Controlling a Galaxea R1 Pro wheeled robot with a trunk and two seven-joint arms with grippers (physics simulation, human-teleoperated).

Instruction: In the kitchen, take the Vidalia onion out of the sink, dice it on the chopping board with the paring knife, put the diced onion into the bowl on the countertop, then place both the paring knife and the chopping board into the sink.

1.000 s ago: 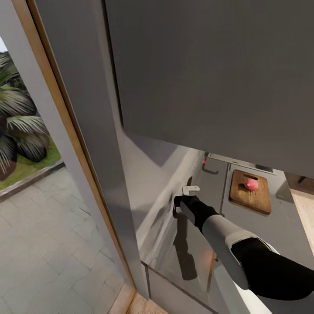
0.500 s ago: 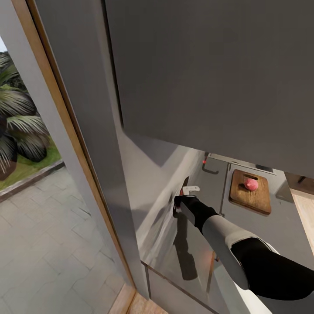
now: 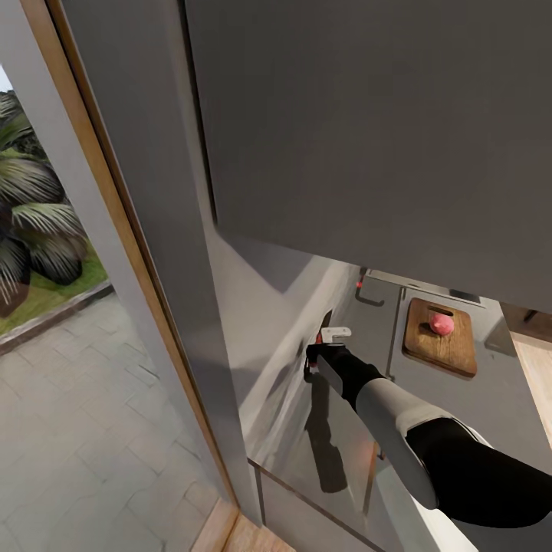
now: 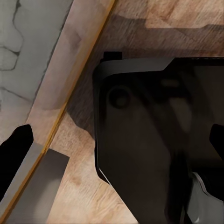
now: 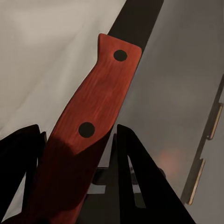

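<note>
right end effector (image 3: pixel 316 354): fingers astride red-handled dark-bladed paring knife (image 5: pixel 95 114), closure unclear | left end effector: cannot tell | knife on grey steel bench (image 3: pixel 429 383), left of brown wooden chopping board (image 3: pixel 440 338) | judged light, rigid, slick; grip mid-handle

Red-handled paring knife (image 5: pixel 95 112) with dark rivets; pinkish onion (image 3: pixel 441 323) on grained brown chopping board (image 3: pixel 439 349).

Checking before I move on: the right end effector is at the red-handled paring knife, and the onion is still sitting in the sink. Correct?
Not quite. The Vidalia onion sits on the chopping board, not in the sink; the head view shows it. The right end effector is indeed at the paring knife, its fingers straddling the red handle.
</note>
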